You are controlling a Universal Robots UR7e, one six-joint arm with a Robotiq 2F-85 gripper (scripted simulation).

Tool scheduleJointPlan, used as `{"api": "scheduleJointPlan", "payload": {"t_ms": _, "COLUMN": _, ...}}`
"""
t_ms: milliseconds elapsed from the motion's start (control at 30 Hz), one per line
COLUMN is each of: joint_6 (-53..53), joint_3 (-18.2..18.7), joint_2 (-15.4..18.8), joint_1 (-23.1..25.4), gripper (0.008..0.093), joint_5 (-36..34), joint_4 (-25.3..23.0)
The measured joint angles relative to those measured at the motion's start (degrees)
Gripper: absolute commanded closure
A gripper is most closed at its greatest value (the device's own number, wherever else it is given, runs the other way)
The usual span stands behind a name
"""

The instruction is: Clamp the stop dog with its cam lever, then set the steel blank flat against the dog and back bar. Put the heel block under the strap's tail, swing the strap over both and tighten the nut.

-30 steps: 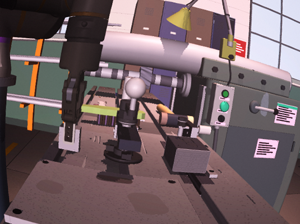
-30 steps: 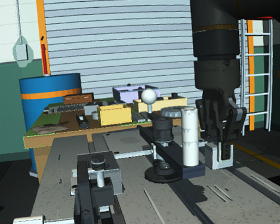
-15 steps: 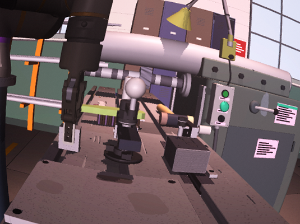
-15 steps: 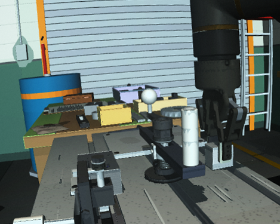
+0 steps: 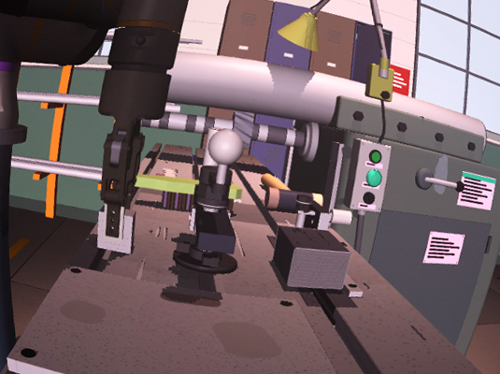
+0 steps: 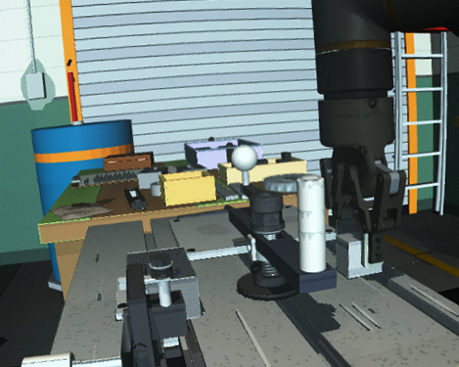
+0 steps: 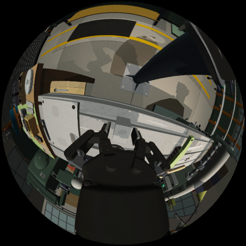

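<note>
The small pale heel block [image 5: 116, 232] [image 6: 351, 254] [image 7: 122, 129] sits on the machine table near its far edge, beside the tail end of the dark strap [image 6: 280, 252]. The strap is held up above the table on its stud, which carries a spring, a black nut [image 6: 267, 207] [image 5: 214, 184] and a ball-topped handle [image 5: 224, 146]. A white cylinder [image 6: 311, 223] stands on the strap's tail. The steel blank [image 5: 312, 258] [image 6: 158, 291] is a grey block against the stop dog on the table slot, the dog's cam lever [image 5: 291, 200] behind it. My gripper [image 5: 117, 226] [image 6: 363, 247] [image 7: 121, 132] reaches down around the heel block and is open.
The milling machine's overarm [image 5: 257, 88] and column with its control box [image 5: 371, 176] stand right of the table. A workbench [image 6: 150, 193] with yellow boxes and a blue drum [image 6: 77, 156] lies beyond the table end. An orange ladder [image 6: 421, 119] stands behind my arm.
</note>
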Motion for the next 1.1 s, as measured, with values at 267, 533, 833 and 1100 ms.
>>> {"api": "scheduleJointPlan", "payload": {"t_ms": 267, "joint_6": 0.0, "joint_3": -0.1, "joint_2": -1.1, "joint_1": 0.0, "gripper": 0.0434, "joint_5": 0.0, "joint_4": 1.3}}
{"api": "scheduleJointPlan", "payload": {"t_ms": 533, "joint_6": 0.0, "joint_3": -0.7, "joint_2": -7.4, "joint_1": 0.0, "gripper": 0.0434, "joint_5": 0.0, "joint_4": 8.1}}
{"api": "scheduleJointPlan", "payload": {"t_ms": 833, "joint_6": 0.0, "joint_3": -1.6, "joint_2": -13.1, "joint_1": 0.0, "gripper": 0.0434, "joint_5": 0.0, "joint_4": 14.6}}
{"api": "scheduleJointPlan", "payload": {"t_ms": 1100, "joint_6": 0.0, "joint_3": -1.7, "joint_2": -13.4, "joint_1": 0.0, "gripper": 0.0434, "joint_5": 0.0, "joint_4": 15.0}}
